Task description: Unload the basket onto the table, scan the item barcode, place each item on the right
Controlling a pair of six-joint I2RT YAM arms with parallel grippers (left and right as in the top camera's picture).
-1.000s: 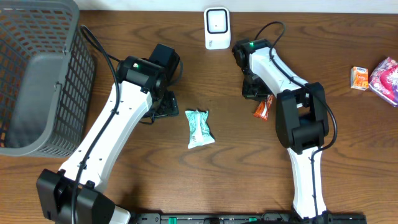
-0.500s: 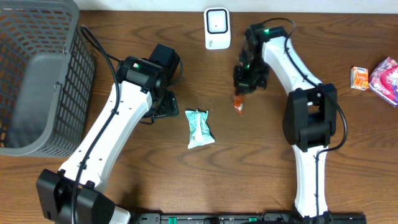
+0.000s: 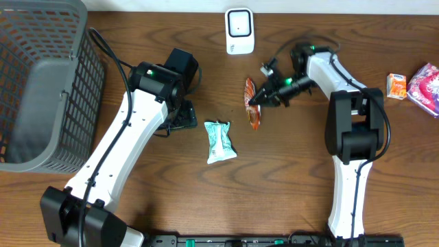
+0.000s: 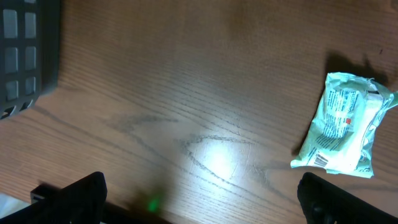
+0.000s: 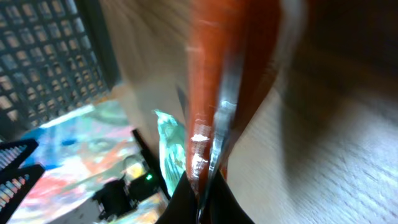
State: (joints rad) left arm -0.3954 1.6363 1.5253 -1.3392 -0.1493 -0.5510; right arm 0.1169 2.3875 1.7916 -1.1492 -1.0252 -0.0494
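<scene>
evidently the right gripper (image 3: 266, 96) is clamped tight on the middle of the orange packet (image 3: 252, 104), carrying it just below and slightly right of the scanner (image 3: 239, 31), near it but apart. the packet sticks out from a sideways-turned wrist, probably so a printed face can be swung toward the scanner's window. whether the barcode faces that way cannot be told, since the right wrist view is smeared. the left gripper (image 3: 180, 118) sits further below and to the left of the scanner, jaws spread wide and holding nothing, likely parked clear of the scanning path. the green packet (image 3: 220, 141) lies flat well below the scanner, beside those open jaws, seemingly waiting its turn.
</scene>
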